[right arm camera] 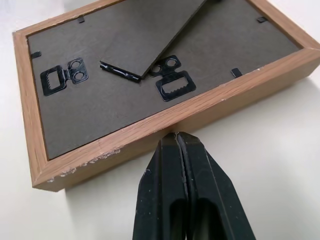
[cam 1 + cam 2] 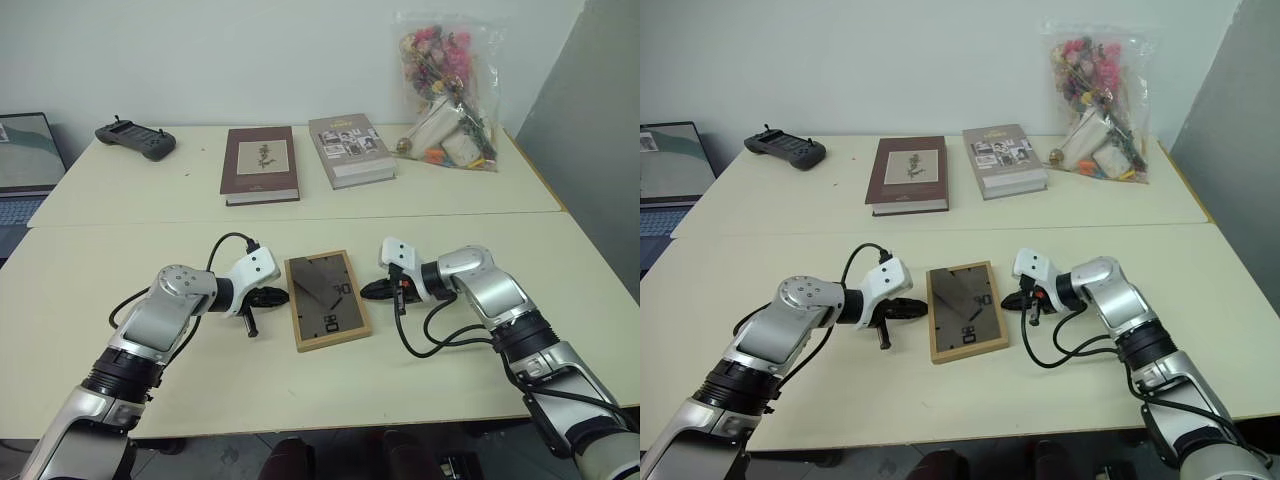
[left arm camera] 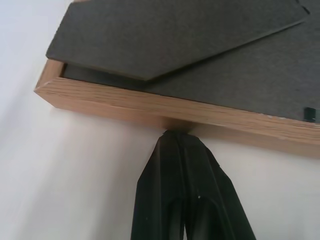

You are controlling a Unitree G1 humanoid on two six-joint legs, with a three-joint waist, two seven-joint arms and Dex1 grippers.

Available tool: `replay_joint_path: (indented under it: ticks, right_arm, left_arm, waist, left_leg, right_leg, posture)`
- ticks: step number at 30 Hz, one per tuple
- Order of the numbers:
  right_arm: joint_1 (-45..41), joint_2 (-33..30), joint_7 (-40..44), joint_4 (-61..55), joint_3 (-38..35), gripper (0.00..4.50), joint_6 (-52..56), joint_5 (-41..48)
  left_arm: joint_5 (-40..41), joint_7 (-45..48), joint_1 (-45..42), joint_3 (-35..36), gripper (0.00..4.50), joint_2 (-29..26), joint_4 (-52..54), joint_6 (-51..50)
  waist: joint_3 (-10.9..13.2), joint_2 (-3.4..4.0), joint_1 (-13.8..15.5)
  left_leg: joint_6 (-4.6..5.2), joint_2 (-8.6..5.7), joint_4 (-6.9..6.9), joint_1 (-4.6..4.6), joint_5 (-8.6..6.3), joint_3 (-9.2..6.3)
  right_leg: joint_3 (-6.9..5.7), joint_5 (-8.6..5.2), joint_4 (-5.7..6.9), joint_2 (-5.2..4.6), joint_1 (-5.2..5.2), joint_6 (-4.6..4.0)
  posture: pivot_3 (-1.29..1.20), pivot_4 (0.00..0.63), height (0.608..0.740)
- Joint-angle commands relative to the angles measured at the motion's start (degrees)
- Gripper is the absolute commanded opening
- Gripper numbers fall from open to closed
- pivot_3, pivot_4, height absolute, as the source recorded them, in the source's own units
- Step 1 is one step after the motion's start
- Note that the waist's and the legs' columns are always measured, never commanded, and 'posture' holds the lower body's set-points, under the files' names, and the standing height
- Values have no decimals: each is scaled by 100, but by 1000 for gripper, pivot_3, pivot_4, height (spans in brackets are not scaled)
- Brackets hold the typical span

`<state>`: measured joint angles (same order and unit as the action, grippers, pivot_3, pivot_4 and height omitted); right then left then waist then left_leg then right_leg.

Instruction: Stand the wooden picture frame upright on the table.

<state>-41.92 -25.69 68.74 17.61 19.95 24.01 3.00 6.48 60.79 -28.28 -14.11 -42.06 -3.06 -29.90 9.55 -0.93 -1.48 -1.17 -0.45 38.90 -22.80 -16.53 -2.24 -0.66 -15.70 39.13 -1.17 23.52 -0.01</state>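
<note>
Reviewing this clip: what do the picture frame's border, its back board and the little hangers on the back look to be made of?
Picture frame border: light wood, apparently oak-like, with visible grain, matt, chipped pale along one edge. Back board: dark grey-brown fibreboard or stiff card, dull and slightly fuzzy; the fold-out stand looks like the same sheet. Hangers: thin black metal by the look, with punched holes and a toothed edge.

Two robot arms have rounded silver-grey shells with black jointed bands along the forearms. Each wrist carries a white blocky housing, from which loose black cables loop out. The left end effector (image 2: 272,296) and right end effector (image 2: 372,289) each have two slim, glossy black fingers tapering to a point.
</note>
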Motion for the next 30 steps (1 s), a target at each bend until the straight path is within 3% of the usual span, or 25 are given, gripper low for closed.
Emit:
replay_joint_path:
  ticks: [1, 9, 13, 16, 19, 21, 25, 30]
  right_arm:
    - [-23, -85, -46, -153, -121, 37, -62, 37]
    - [125, -282, -293, -174, -233, 37, -35, -1]
    - [175, -229, -589, -30, -251, 37, -152, -65]
    - [210, -221, -634, -43, -235, 0, -153, -35]
    - [224, -182, -592, -119, -260, 0, -122, 59]
    - [195, -154, -587, -105, -239, 0, -129, 59]
    - [122, -82, -594, 12, -190, 0, -166, 7]
    - [96, -82, -563, -12, -177, 0, -124, 1]
  left_arm:
    - [52, 307, -17, -228, 22, 35, 443, 50]
    - [-158, 141, 63, -230, 22, 149, 266, 396]
    - [251, 544, 503, 296, 22, -396, 237, 94]
    - [1238, 828, 656, 955, 463, -553, 299, -1232]
    - [2786, 875, 341, 1978, 1133, -336, 76, -3815]
    - [3314, 770, 82, 2445, 1463, -133, -245, -5015]
    - [3626, 321, -42, 2806, 2246, 171, -383, -6041]
    - [4204, -95, 376, 2734, 3264, 178, -223, -6260]
  waist:
    - [0, 0, 6]
    - [0, 0, 28]
    - [0, 0, -6]
    - [0, 1, -62]
    - [1, 0, -49]
    - [1, 0, -21]
    - [-1, -4, -15]
    - [-2, -4, -40]
  left_leg:
    - [0, -1, 0, -1, 0, 0]
    - [-1, -1, 2, -2, 0, 1]
    - [-1, 1, 1, 0, 0, 1]
    - [0, 5, -2, 8, 0, -1]
    - [1, 8, -4, 5, -1, -7]
    - [2, 6, -2, 3, -1, -7]
    - [0, -3, 5, 1, 0, -13]
    - [-25, 0, 3, 8, 14, -16]
  right_leg:
    - [0, 0, -2, 0, 0, 0]
    - [0, 0, -4, -2, -2, 0]
    - [2, 0, -2, -1, -2, 0]
    - [7, -1, -1, 8, -1, -2]
    - [-1, -3, -1, 12, 0, -3]
    - [-2, -3, -1, 9, -1, -2]
    - [-15, -3, -2, 3, -11, 1]
    - [-1, -3, -1, 2, -9, -1]
  posture:
    - [0, 150, 740]
    - [0, 150, 740]
    - [0, 150, 740]
    - [0, 150, 740]
    - [0, 150, 740]
    - [0, 150, 740]
    - [0, 150, 740]
    - [0, 150, 740]
